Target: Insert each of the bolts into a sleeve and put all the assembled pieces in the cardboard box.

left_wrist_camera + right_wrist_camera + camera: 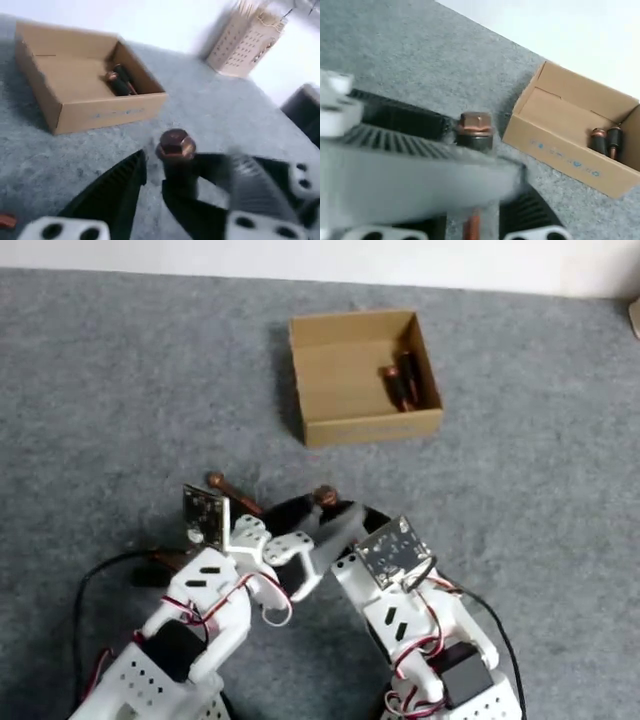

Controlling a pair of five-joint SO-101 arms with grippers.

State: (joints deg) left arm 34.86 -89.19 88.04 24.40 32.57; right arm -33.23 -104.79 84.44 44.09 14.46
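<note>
Left claw point(154, 172): released, nothing clamped. Strip of carpet point(215, 115) visible between its two fingers point(117, 187). Meets right claw point(336, 524) nose to nose, close in front of both arms. Right claw: nearly shut, clamping the piece.

Bolt point(175, 144): copper hex head uppermost, seated in dark sleeve point(179, 172). Long axis upright or near it. Stands between the two open left fingers, near their tips, hard against the right claw. Judged inserted or nearly so; depth of seating not verifiable.

Box point(372, 426): open side up, well apart from the piece and farther out from the arms. Holds finished pieces point(403, 380) lying together near one side wall. Neither arm clearly nearer to it. Judged: carry across falls to the right claw, which has the piece, lifted along its upright axis first.

Loose bolt point(232, 492): flat on the carpet just beside the left arm's wrist, head outward, shank slanting in toward the claws. Nearer the left arm.

Hidden or doubtful: lower end of the sleeve, masked by the left fingers. Copper rod low in the right wrist view, cut off at the edge, possibly the shank. Small copper-brown item point(165, 560) under the left arm, not identifiable.
</note>
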